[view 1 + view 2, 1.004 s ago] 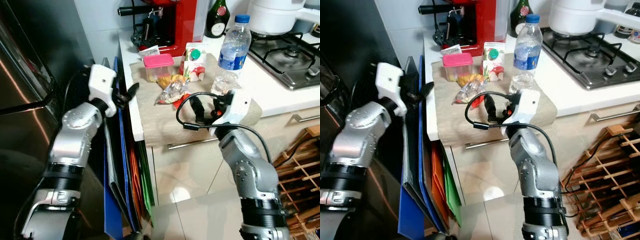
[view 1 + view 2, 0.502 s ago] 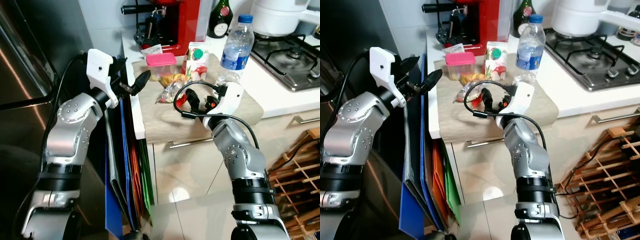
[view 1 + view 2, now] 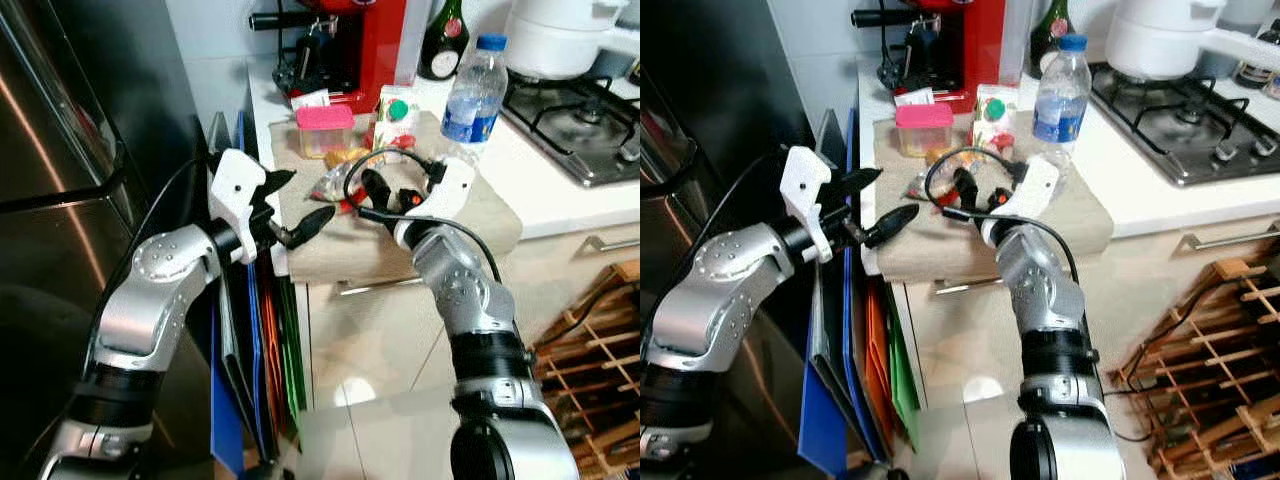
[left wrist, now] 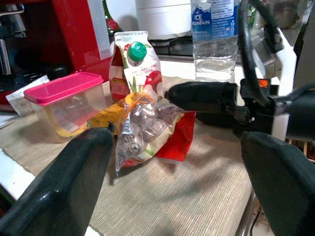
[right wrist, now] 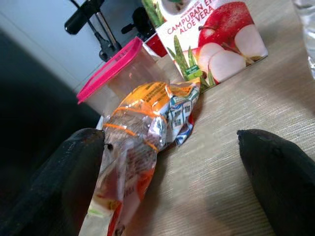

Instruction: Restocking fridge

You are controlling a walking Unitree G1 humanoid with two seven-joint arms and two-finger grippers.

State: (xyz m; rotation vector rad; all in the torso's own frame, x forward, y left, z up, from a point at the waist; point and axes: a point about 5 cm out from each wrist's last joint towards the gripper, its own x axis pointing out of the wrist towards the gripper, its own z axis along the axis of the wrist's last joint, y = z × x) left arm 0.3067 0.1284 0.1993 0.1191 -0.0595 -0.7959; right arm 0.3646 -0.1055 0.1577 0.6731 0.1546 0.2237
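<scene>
On a beige mat (image 3: 470, 205) on the counter lie a clear and orange snack bag (image 3: 335, 185), a pink-lidded container (image 3: 322, 130), an apple juice carton (image 3: 393, 115) and a water bottle (image 3: 470, 95). My right gripper (image 3: 385, 192) is open just above the mat, right beside the snack bag (image 5: 142, 128), holding nothing. Level with the counter's left edge, my left gripper (image 3: 303, 197) is also open and points at the bag (image 4: 140, 128), a short way from it. The left wrist view also takes in a finger of the right gripper (image 4: 206, 96).
A dark steel fridge (image 3: 70, 150) stands shut at the left. Blue, orange and green folders (image 3: 265, 350) fill the gap beside the cabinet. A red coffee machine (image 3: 355, 40), a wine bottle (image 3: 440, 40), a gas hob (image 3: 580, 110) and a wooden rack (image 3: 600, 330) surround the mat.
My left gripper has come across from beside the fridge to the counter's left edge. My right gripper has moved forward over the mat to the snack bag.
</scene>
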